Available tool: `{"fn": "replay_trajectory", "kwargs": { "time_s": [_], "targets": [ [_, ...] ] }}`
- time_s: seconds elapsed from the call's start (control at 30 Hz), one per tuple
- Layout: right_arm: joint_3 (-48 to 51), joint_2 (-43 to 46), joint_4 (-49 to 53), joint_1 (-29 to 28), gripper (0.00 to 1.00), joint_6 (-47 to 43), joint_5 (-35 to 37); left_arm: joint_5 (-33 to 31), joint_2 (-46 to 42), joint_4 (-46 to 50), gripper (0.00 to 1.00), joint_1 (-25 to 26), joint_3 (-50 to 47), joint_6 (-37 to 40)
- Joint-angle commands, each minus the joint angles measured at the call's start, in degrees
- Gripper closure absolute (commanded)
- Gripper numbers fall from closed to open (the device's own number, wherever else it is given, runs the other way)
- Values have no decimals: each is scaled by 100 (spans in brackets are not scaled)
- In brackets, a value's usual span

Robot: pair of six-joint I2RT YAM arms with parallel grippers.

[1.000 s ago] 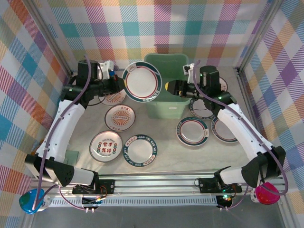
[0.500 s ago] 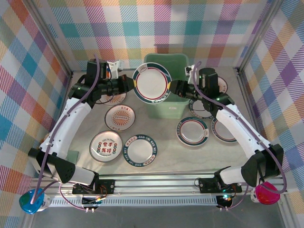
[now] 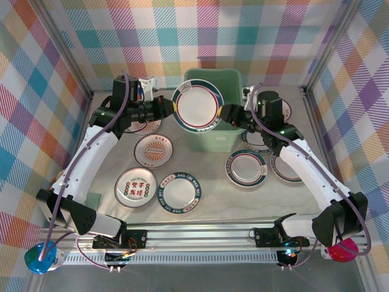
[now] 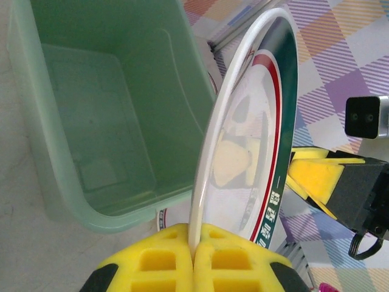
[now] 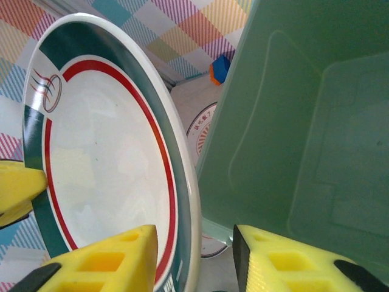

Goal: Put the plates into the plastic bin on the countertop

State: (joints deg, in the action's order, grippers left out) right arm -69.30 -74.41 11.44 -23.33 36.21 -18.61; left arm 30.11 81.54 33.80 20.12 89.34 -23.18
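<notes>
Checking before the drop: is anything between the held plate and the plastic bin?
Nothing visible. The left gripper holds the plate roughly flat above the plastic bin's left rim, and the bin's inside is bare. The right gripper, open, straddles the plate's opposite rim.

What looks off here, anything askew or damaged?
Nothing spilled or broken. One teal-rimmed plate is roughly flat in the air over the plastic bin, clamped by the left gripper. The right gripper has its jaws open around the opposite rim.
</notes>
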Motion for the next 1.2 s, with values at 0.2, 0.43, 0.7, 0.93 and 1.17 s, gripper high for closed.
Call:
{"fn": "replay_trajectory", "kwargs": {
  "time_s": [0.2, 0.43, 0.7, 0.93, 1.17],
  "targets": [
    [134, -39, -479, -12, 83, 294, -301, 364, -156, -471, 100, 97, -112, -230],
    [199, 13, -509, -14, 95, 378, -228, 352, -81, -494, 100, 106, -169, -275],
    [284, 205, -677, -9, 100, 743, 411, -26, 256, -102, 41, 80, 327, -6],
    [287, 323, -655, 171, 100, 1060, 1371, -1115, 613, 320, 8, -225, 611, -37],
    [-518, -456, -301, 294, 100, 1380, 2209, -680, 1554, 370, 11, -104, 681, -257]
  ]
}}
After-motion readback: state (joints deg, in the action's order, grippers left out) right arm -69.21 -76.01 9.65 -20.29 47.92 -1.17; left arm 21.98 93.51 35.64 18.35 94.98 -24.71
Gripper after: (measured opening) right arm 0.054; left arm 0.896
